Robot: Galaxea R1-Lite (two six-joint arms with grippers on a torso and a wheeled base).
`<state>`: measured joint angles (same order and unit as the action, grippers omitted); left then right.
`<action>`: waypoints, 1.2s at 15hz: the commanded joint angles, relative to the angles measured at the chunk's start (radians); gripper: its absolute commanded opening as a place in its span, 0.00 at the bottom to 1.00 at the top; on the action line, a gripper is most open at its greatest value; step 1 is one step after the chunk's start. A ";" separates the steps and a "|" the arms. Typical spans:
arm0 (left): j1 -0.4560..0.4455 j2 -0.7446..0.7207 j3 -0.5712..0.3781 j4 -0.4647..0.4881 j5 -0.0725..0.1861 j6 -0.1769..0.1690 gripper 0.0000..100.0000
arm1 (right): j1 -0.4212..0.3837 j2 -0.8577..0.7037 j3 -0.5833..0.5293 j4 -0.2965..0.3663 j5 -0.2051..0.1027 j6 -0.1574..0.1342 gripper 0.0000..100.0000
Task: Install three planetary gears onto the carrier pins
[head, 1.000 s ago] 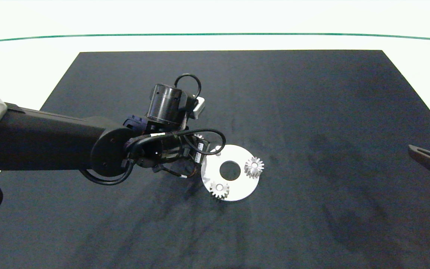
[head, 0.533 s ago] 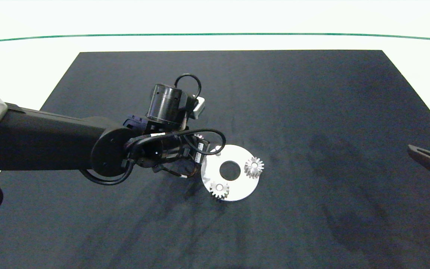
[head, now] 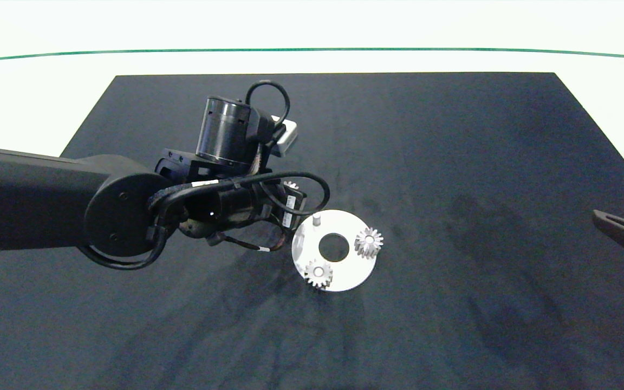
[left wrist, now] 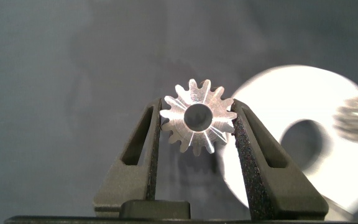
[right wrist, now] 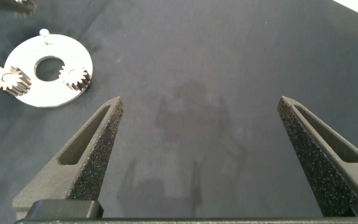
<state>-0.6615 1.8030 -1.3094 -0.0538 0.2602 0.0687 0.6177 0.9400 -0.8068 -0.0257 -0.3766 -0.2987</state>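
Observation:
A flat white disc (head: 344, 271) lies mid-mat with two planetary gears seated on its carrier pins, one gear (head: 369, 242) on the right and one (head: 318, 274) at the front. The third carrier pin (head: 316, 219) stands bare at the disc's back left. My left gripper (left wrist: 196, 122) is shut on the third planetary gear (left wrist: 197, 116), held above the mat just left of the disc (left wrist: 303, 106); in the head view only its teeth (head: 290, 186) peek out from under the wrist. My right gripper (right wrist: 199, 121) is open far to the right, over bare mat.
A dark mat (head: 453, 162) covers the white table (head: 46, 92), with a green line (head: 312, 50) along the far side. The left arm (head: 46, 200) reaches in over the mat's left half. The right finger tip (head: 623, 230) shows at the right edge.
The left arm has lifted and pulled slightly back and left with the gear, uncovering the bare third pin on the disc. The right gripper has not moved.

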 commanded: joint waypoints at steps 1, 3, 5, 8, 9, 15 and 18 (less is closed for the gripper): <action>-0.096 -0.028 0.027 -0.001 0.002 0.026 0.07 | 0.001 0.002 0.000 0.000 -0.002 -0.002 1.00; -0.107 -0.011 0.013 -0.004 0.002 0.037 0.07 | 0.001 0.000 0.000 0.000 -0.002 -0.002 1.00; -0.104 0.015 0.013 -0.006 0.002 0.051 0.07 | 0.001 0.000 0.000 0.000 -0.002 -0.002 1.00; -0.095 0.038 0.009 -0.008 0.002 0.066 0.07 | 0.001 -0.001 0.000 0.000 -0.002 -0.002 1.00; -0.087 0.045 0.009 -0.009 0.002 0.077 0.07 | 0.001 -0.001 0.000 0.000 -0.002 -0.002 1.00; -0.073 0.058 -0.011 -0.011 0.002 0.080 0.07 | 0.001 -0.001 0.000 0.000 -0.002 -0.002 1.00; -0.073 0.058 -0.007 -0.011 0.002 0.079 0.07 | 0.001 0.000 0.000 0.000 -0.002 -0.002 1.00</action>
<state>-0.7349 1.8570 -1.3181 -0.0653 0.2596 0.1466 0.6177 0.9396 -0.8068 -0.0257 -0.3770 -0.2983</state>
